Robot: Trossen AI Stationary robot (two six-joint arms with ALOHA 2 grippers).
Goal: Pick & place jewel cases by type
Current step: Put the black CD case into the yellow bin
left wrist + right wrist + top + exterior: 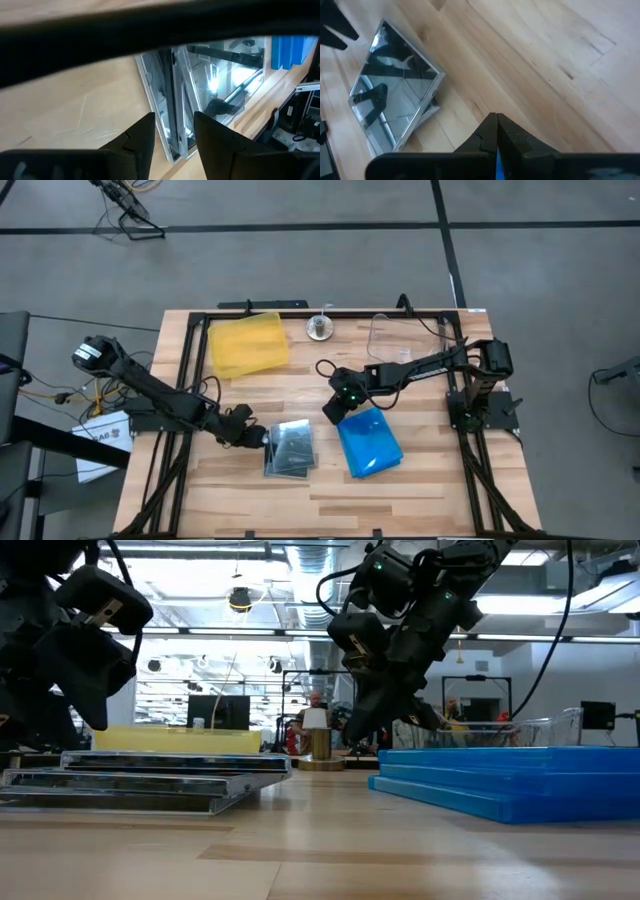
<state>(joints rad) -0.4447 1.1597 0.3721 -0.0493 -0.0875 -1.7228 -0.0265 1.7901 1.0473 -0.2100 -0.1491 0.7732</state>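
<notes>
A wooden table [420, 480] sits on a grey floor, with a lit workshop showing behind it in the low view, and from here I see two piles on it: grey cases [289, 448] left of centre and blue cases [369, 442] just to their right, near but apart. The yellow tray [247, 344] and clear bin [405, 340] stand toward the far edge. My left gripper [262, 439] sits at the grey pile's left edge, fingers [142, 140] parted with nothing between them yet, lined up on the edges of the cases. My right gripper [334, 412] hangs just off the blue pile's far-left corner, fingers pressed together and empty. I judge these cases light, stiff, slick and easily cracked, stacked loosely and skewed, so I'd pinch one across its thin edge near a corner, gently
</notes>
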